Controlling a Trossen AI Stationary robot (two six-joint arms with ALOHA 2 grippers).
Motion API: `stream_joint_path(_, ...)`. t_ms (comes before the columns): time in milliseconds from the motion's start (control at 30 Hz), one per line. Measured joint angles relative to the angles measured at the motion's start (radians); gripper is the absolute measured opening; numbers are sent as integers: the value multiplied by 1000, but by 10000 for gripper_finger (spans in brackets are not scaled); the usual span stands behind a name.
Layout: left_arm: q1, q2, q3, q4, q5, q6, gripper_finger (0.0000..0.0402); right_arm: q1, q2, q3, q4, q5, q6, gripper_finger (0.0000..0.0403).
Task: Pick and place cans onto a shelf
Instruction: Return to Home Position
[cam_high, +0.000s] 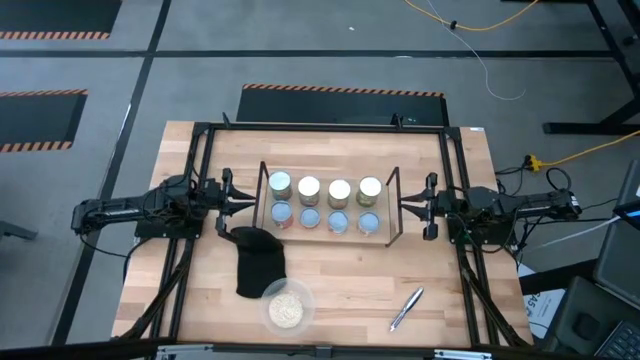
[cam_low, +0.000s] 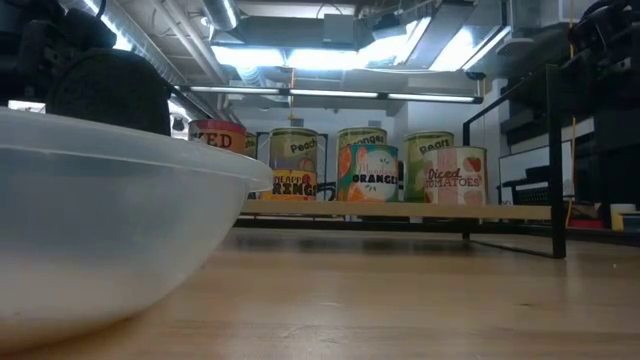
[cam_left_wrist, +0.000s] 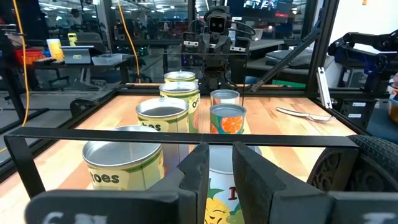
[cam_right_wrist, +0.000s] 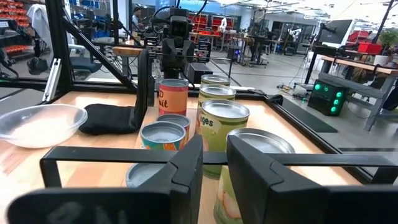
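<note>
cans (cam_high: 309, 188) fill shelf (cam_high: 322, 237) (two rows); left gripper (cam_high: 245, 204), right gripper (cam_high: 410, 207) flanking.

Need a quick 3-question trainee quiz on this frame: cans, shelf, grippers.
1. How many cans stand on the shelf?
2. True or false: the pen lies outside the bowl.
3. The left gripper and right gripper are: A) holding cans; B) empty, one at each shelf end; C) above the bowl.
Key: 1) eight; 2) true; 3) B.
</note>
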Motion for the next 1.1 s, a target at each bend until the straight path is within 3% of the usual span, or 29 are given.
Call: stream_joint_path(1100,0,0,0,0,1,0,64,0,2,-5,51,2,-6,79)
